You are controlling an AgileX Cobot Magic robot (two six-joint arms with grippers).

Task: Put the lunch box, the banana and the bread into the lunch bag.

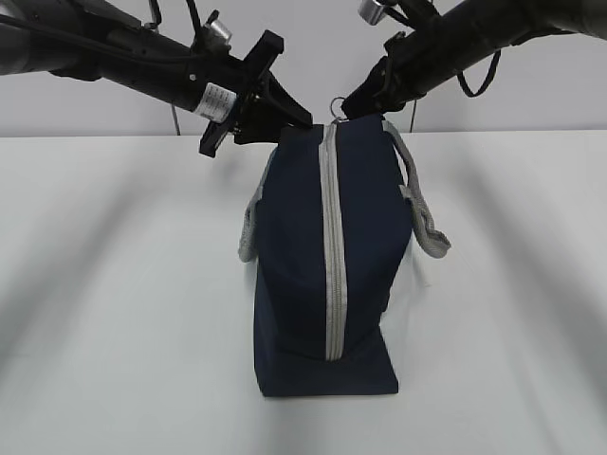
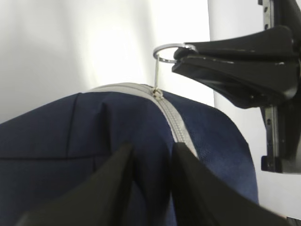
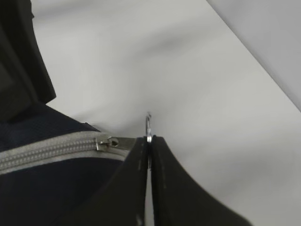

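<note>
Black arms (image 1: 142, 47), seemingly white-labelled.

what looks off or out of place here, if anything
Nothing looks damaged or spilled. The lunch bag stands upright, zipper closed. The right claw pinches its ring pull; the left claw straddles the bag's top fabric.

White table (image 1: 114, 284) with soft blurred shadows, plain pale grey wall (image 1: 85, 104) behind, even light

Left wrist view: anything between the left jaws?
Yes, a pinch of the navy bag fabric beside the zipper; the jaws are not fully shut.
</note>
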